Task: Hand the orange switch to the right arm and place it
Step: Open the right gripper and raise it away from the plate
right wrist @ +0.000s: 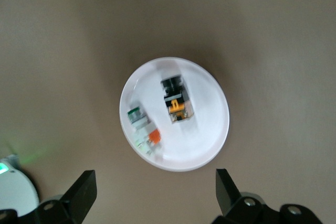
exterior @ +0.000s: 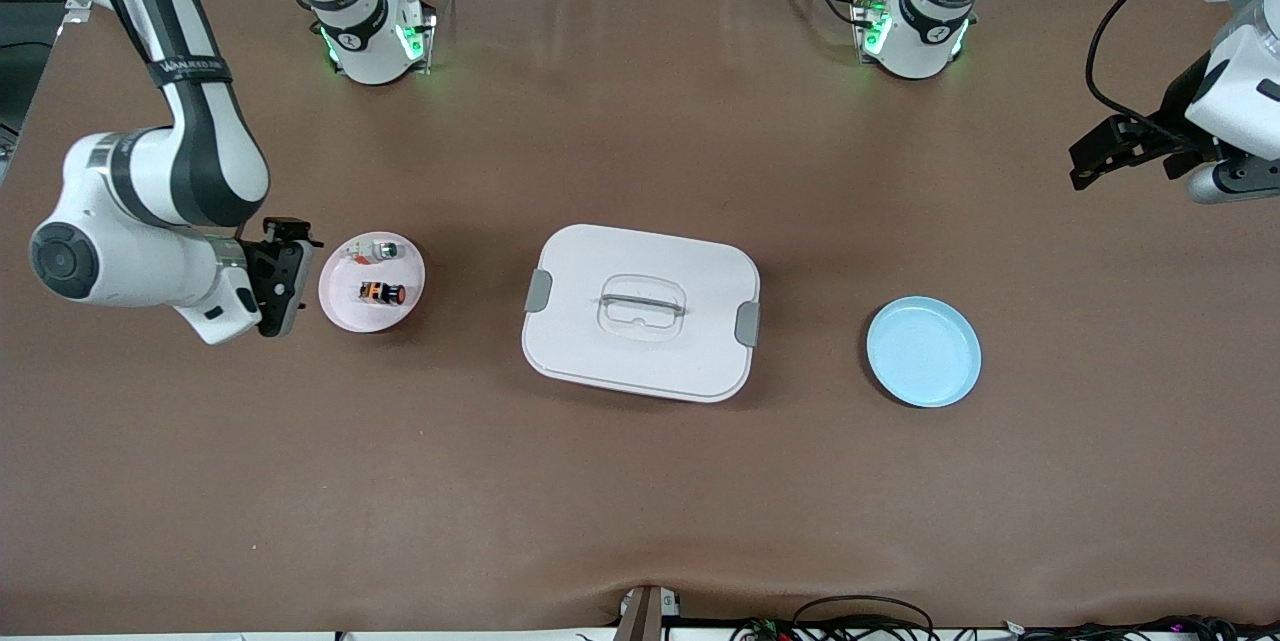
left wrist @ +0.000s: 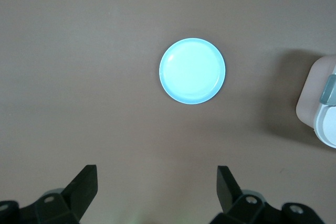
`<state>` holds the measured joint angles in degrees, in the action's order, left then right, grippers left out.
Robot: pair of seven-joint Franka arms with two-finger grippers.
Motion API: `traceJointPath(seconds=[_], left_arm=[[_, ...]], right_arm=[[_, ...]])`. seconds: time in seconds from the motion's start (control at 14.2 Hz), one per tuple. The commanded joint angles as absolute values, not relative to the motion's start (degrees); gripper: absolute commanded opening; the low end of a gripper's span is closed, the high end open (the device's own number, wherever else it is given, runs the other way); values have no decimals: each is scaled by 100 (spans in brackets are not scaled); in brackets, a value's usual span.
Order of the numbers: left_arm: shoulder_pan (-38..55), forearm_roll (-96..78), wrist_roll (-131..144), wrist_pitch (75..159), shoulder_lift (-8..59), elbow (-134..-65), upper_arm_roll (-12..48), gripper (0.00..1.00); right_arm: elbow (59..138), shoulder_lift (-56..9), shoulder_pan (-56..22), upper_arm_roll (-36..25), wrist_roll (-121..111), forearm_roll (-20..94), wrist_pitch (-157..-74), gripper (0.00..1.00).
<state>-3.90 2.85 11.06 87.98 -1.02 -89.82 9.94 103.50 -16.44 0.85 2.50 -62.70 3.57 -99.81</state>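
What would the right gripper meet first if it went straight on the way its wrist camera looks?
Probably the pink plate: the open right gripper hangs over it, above the orange switch.

We see a pale pink plate (exterior: 345, 306) on the brown table (exterior: 640, 481), toward the right arm's end. On it lies a white-and-clear small part (exterior: 376, 249) with green and red bits, at about twelve o'clock on the plate. A white lidded box (exterior: 640, 311) with grey latches sits mid-table. A light blue plate (exterior: 923, 352) lies at its three o'clock, apart from it.
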Motion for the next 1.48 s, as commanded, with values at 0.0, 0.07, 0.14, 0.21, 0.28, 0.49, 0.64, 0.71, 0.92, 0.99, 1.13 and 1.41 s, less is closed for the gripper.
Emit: traceJointPath(seconds=[0.0,0.07,0.14,0.21,0.28,0.49,0.64,0.71,0.92,0.99,1.13,1.41], left_arm=[[-360,211,975,8833,-202,-9088,940,100],[-360,211,976,8833,-202,-9079,940,100],[-360,211,976,8833,-202,-9079,940,100],[-360,202,976,8833,-202,-9079,940,100],[-360,202,976,8824,-211,-9088,940,100],[-360,202,976,8824,-228,-9088,949,100],[-360,193,976,8824,-220,-9088,940,100],[-360,193,976,8824,-211,-9088,940,100],[-360,193,967,8824,-211,-9088,940,100],[-360,193,975,8824,-220,-9088,940,100],[-360,193,976,8816,-229,-9088,940,100],[-378,193,976,8728,-246,-9079,940,100]], right_arm=[[9671,-1556,88,325,-4760,79,-9030,100],[9459,-1556,97,308,-4442,62,-8844,100],[9248,-1556,97,299,-4186,9,-8668,100],[9020,-1556,105,299,-3879,-87,-8457,100],[8826,-1556,114,299,-3371,-123,-8290,100],[8097,-1573,97,308,-2111,-403,-7657,100],[7884,-1530,123,290,-2048,-413,-7419,100],[7840,-1494,149,281,-2022,-413,-7401,100],[7463,-1477,176,237,-1287,-378,-7400,100],[7436,-1477,167,246,-744,-378,-7400,100],[7436,-1477,141,272,-116,-422,-7392,100],[7120,-1310,149,264,-53,-378,-7374,100]])
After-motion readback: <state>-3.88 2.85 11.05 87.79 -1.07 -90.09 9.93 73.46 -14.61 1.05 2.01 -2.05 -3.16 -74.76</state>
